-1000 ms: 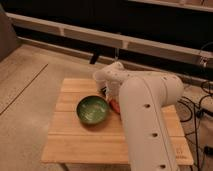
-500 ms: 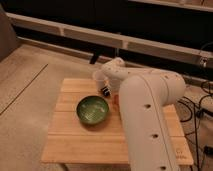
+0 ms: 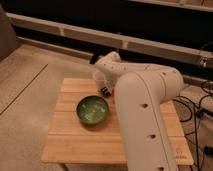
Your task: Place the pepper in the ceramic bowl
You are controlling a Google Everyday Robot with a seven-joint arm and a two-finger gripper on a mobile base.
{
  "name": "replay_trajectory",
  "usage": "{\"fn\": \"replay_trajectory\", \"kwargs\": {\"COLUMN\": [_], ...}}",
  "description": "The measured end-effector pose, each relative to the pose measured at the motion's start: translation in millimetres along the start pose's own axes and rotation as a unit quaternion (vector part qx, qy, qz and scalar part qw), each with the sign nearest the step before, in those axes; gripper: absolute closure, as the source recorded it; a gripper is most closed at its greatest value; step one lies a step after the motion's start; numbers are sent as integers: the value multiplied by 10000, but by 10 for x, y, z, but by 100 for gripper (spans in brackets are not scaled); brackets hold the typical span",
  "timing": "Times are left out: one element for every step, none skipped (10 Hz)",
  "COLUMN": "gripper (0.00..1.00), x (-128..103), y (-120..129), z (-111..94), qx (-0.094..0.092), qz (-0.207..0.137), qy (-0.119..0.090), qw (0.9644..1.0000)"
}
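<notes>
A: Where is the ceramic bowl (image 3: 92,109)?

B: It stands on the wooden table (image 3: 80,145), a little left of the table's middle. It is green and glossy, and I see nothing inside it.

A: And the gripper (image 3: 105,90)?

B: It is just behind the bowl, toward the right of the bowl's far rim, low over the table. The white arm (image 3: 145,115) comes in from the right of the bowl and bends down to it (this arm covers much of the table on that side). Whether the gripper is wide or narrow, I cannot tell; only 1 dark part shows at its tip.

A: Do you see the pepper?

B: No, I cannot find it. It is not in the bowl, and if it is at the gripper, the arm hides it.

A: Anything more near the bowl?

B: Only black cables (image 3: 197,107) on the floor, well right of it.
</notes>
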Motion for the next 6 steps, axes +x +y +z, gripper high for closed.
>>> {"fn": "replay_trajectory", "kwargs": {"gripper": [100,100,100,100,100,100], "x": [-55,-80,-83,-74,-56,-52], "y": [106,222,342,449,558,675], "z": [-36,-51,-54,-57,-64,-86], "qx": [30,49,62,72,100,139], "qz": [-155,-291,-395,-474,-539,-617], "qy": [-20,-5,34,81,142,181], "qw": [9999,9996,9992,9988,9984,9978]}}
